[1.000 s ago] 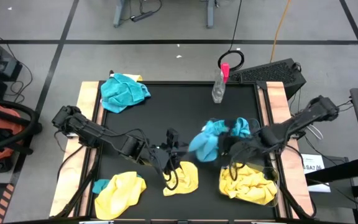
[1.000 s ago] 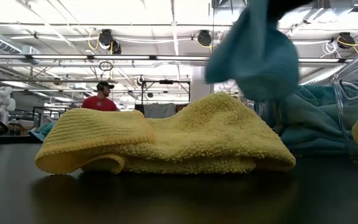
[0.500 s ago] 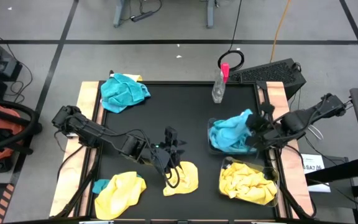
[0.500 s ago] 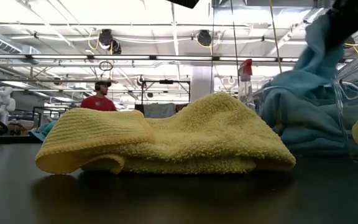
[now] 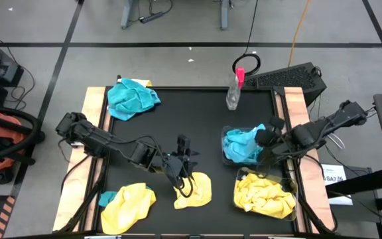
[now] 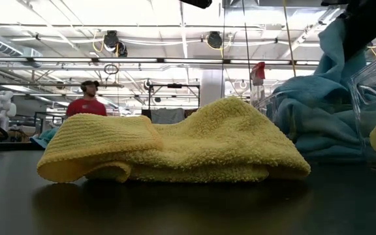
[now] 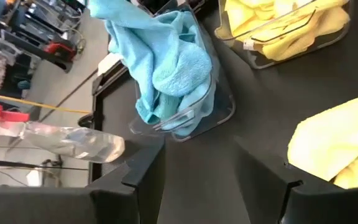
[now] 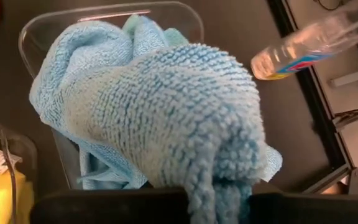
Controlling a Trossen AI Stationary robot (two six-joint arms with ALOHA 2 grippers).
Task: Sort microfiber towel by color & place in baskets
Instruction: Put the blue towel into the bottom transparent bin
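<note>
A blue microfiber towel (image 5: 243, 145) lies heaped in the far clear basket (image 5: 225, 135) at the right. One end of it is drawn up to my right gripper (image 5: 265, 137), which is shut on it just over the basket's right side. The near basket (image 5: 293, 188) holds yellow towels (image 5: 264, 194). My left gripper (image 5: 183, 174) hangs open above the table's middle, over the far edge of a yellow towel (image 5: 196, 190) that lies flat on the mat. Nothing is between its fingers (image 7: 145, 174). My right gripper pinches a bunched fold of the blue towel (image 8: 229, 177) at the towel's upper end; the cloth itself hides the fingertips. The fingers come slanting down from the table's right side. The held end stands up, and the rest (image 8: 92, 112) lies slack in the basket.
A clear spray bottle with a pink top (image 5: 233, 93) stands at the far edge, just beyond the baskets. Another blue towel (image 5: 132, 98) lies at the far left corner, and a yellow towel (image 5: 130, 203) with a blue bit (image 5: 107, 197) beside it at the near left.
My right gripper, still shut, has carried the blue towel toward the right edge and down over the far basket, tipping steeper. The towel, hanging in the air before, now lies heaped in the basket with only its held end raised.
</note>
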